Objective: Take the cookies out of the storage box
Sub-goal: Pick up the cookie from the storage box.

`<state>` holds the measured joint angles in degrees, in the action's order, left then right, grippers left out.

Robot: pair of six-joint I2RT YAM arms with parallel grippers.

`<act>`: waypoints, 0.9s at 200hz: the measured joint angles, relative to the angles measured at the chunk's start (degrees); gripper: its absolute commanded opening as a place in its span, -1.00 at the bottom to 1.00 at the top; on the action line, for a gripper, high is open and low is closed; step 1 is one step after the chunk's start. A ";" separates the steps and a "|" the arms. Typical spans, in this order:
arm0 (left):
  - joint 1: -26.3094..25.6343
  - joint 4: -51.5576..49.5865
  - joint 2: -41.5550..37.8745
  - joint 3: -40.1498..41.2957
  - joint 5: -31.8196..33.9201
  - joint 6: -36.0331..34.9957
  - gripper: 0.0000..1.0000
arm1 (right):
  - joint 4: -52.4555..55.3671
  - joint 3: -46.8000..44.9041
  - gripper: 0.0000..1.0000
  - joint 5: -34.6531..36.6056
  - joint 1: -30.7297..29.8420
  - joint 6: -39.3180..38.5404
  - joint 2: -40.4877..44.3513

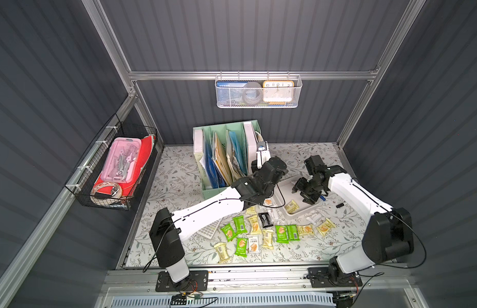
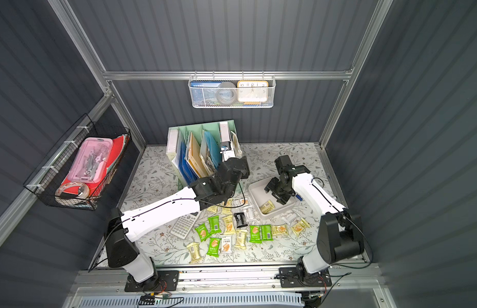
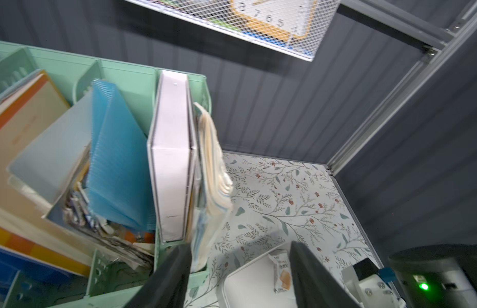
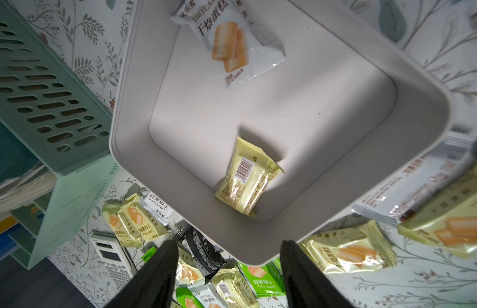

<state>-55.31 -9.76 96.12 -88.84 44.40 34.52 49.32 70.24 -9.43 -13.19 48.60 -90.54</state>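
Currently: storage box (image 2: 258, 196) on counter (image 1: 178, 181), right of file organiser (image 1: 214, 192), containing two cookies (image 1: 291, 207), yellow and white, others strewn nearer; right gripper (image 4: 228, 245) spread, empty, above box; left gripper (image 3: 240, 245) spread, empty, beside organiser.

Two cookies (image 4: 248, 176) lie well apart in the box (image 4: 285, 106), which sits right of centre on the table (image 1: 178, 186). More cookies are strewn on the table before the box and to its left, the nearest just beside its front wall. A calculator (image 2: 184, 224) lies left of the spread, partly under the left arm (image 1: 205, 213). The organiser (image 1: 226, 157) stands behind, left of the box. One basket (image 1: 258, 92) hangs on the back wall, another (image 1: 117, 165) on the left wall.
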 measured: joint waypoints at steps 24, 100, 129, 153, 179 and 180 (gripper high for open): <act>2.27 0.26 -2.10 2.82 0.66 1.84 0.28 | 0.02 2.67 0.35 0.70 -0.31 1.20 -5.20; 7.85 1.70 -5.42 6.45 0.57 4.42 0.25 | 1.60 4.55 0.36 0.63 -0.31 3.50 -14.34; 9.01 2.27 -5.97 8.02 0.33 4.76 0.24 | 2.14 4.50 0.36 0.59 -0.31 3.50 -15.26; 9.60 2.21 -6.16 9.20 -0.09 5.09 0.23 | 2.23 4.31 0.36 0.44 -0.31 3.48 -15.69; 10.19 2.25 -6.19 9.35 -0.63 5.14 0.22 | 2.12 4.28 0.35 -0.02 -0.35 3.48 -16.74; 10.21 2.25 -6.16 9.35 -0.66 5.14 0.22 | 2.12 4.28 0.35 -0.04 -0.35 3.48 -16.79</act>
<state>-45.10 -7.51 89.95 -79.48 43.75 39.66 51.44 74.52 -9.47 -13.54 52.07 -107.33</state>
